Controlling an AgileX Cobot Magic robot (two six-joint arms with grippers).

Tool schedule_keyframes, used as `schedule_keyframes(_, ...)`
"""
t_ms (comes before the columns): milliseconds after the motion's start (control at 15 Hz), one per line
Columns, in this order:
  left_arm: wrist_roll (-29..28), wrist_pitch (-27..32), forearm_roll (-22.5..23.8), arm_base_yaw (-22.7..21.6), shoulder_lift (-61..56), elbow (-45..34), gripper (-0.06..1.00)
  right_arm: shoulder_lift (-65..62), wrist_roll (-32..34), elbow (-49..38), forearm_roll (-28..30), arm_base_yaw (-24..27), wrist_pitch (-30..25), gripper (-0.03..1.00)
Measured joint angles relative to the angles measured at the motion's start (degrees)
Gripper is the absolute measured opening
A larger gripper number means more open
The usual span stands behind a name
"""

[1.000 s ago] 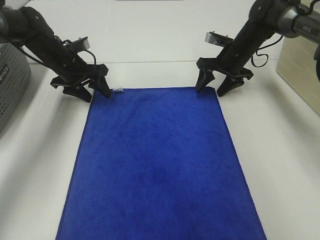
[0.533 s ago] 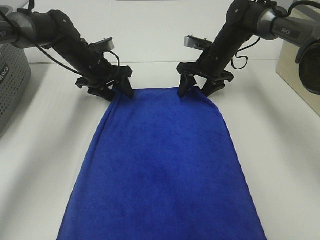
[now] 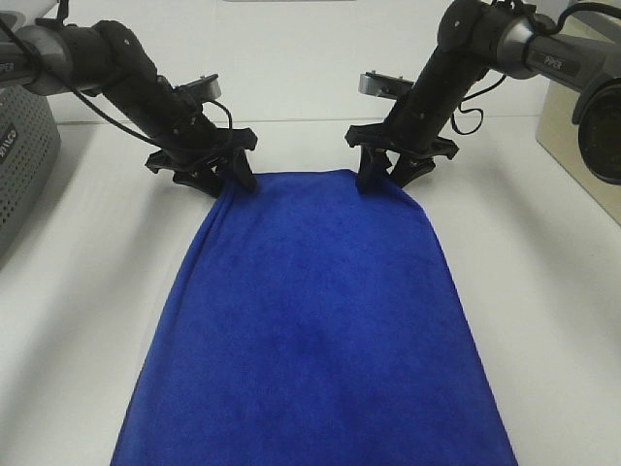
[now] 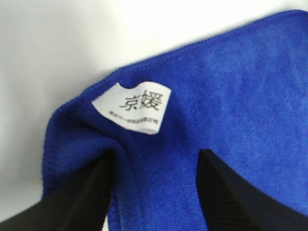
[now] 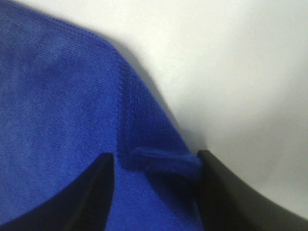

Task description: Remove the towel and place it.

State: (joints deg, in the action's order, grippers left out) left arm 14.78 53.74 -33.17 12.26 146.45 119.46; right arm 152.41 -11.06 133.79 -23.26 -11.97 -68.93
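Note:
The royal-blue towel (image 3: 310, 320) lies flat on the white table, its near end cut off by the frame. Its far edge is drawn narrow between the two grippers. My left gripper (image 3: 228, 184) stands on the far left corner. In the left wrist view its fingers (image 4: 96, 192) straddle a bunched hem beside the white tag (image 4: 132, 108), with the jaws still apart. My right gripper (image 3: 383, 184) stands on the far right corner. In the right wrist view its fingers (image 5: 96, 187) sit either side of a small raised fold of towel (image 5: 163, 161), with a gap still showing.
A grey perforated box (image 3: 19, 165) stands at the left edge. A beige box (image 3: 582, 126) stands at the right edge. Bare white table (image 3: 543, 320) runs along both sides of the towel and behind the grippers.
Both grippers slid inward along the far edge, dragging the corners together and narrowing that end. Over the last half second both pairs of jaws drew closer around the bunched cloth.

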Motion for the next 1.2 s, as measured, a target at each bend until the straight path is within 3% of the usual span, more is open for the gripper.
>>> schedule_keyframes(67, 0.0, 0.06, 0.23, 0.0, 0.06, 0.0, 0.47, 0.06, 0.0, 0.0, 0.86, 0.0, 0.17, 0.44)
schedule_keyframes(133, 0.0, 0.17, 0.8, 0.0, 0.4, 0.0, 0.27, 0.17, 0.0, 0.0, 2.18, 0.0, 0.23, 0.24)
schedule_keyframes(267, 0.0, 0.11, 1.78, 0.0, 0.57, 0.0, 0.05, 0.23, 0.0, 0.0, 2.86, 0.0, 0.29, 0.06)
schedule_keyframes(333, 0.0, 0.11, 2.06, 0.0, 0.57, 0.0, 0.02, 0.23, 0.06, 0.0, 2.92, 0.0, 0.29, 0.02)
schedule_keyframes(600, 0.0, 0.06, 3.5, 0.06, 0.57, 0.46, 0.01, 0.06, 0.06, 0.0, 2.98, 0.0, 0.8, 0.02)
schedule_keyframes(733, 0.0, 0.34, 6.47, 0.11, 0.97, 2.86, 0.01, -0.11, -0.06, 0.86, 3.78, 0.0, 2.41, 0.02)
schedule_keyframes(1200, 0.06, -3.09, 13.69, 0.11, 1.26, 13.58, 0.01, 0.34, -0.34, 11.4, 4.76, 0.0, 12.32, 0.02)
